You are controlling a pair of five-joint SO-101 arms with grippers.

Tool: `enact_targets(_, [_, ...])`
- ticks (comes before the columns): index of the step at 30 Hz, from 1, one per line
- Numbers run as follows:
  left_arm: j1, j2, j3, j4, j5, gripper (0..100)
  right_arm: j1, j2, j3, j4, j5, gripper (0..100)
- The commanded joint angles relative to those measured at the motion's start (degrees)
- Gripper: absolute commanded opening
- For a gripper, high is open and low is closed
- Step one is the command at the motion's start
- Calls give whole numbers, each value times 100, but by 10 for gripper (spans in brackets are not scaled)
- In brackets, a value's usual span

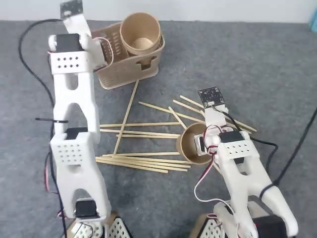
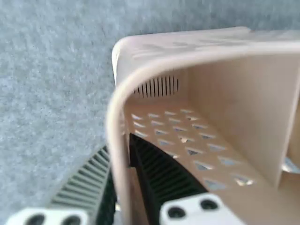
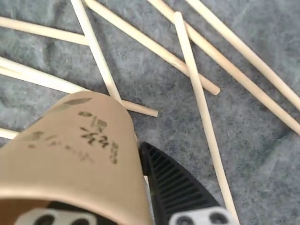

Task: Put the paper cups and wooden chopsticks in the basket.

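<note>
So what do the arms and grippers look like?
Both the left arm and right arm are white plastic with grids of small holes, black motors at the joints, and red, white and black wires. The fingers are black and ribbed. A small black circuit board sits at the right wrist.

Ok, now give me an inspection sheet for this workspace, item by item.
Surface: grey mat.
Job's things: basket holds the first paper cup; second paper cup sits in the right gripper; wooden chopsticks lie scattered on the mat.
Clutter: blue object at the far right corner.
Grippers: left gripper clamps the basket's wall; right gripper clamps the second paper cup's wall.
Cables: black cable loops beside the left arm; another black cable runs off near the right arm.
Surroundings: pale wall behind the mat.
</note>
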Motion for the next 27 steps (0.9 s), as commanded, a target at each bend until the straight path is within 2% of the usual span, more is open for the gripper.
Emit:
enact_targets(1, [-35, -1240, 1024, 185, -431, 10, 136, -40, 53, -75, 105, 7])
enact_targets(6, [-211, -2655, 1833, 176, -457, 10, 136, -40, 53, -66, 97, 7])
enact_targets(10, [-352, -2884, 1833, 149, -422, 10, 136, -40, 53, -31, 70, 7])
enact_targets(17, [-624, -1503, 813, -308, -141, 12, 136, -40, 53, -22, 62, 7])
enact_targets(21, [-756, -369, -453, -325, 220, 13, 136, -40, 53, -22, 62, 7])
enact_targets(27, [-1064, 765, -2633, 149, 756, 33, 136, -22, 53, -40, 62, 7])
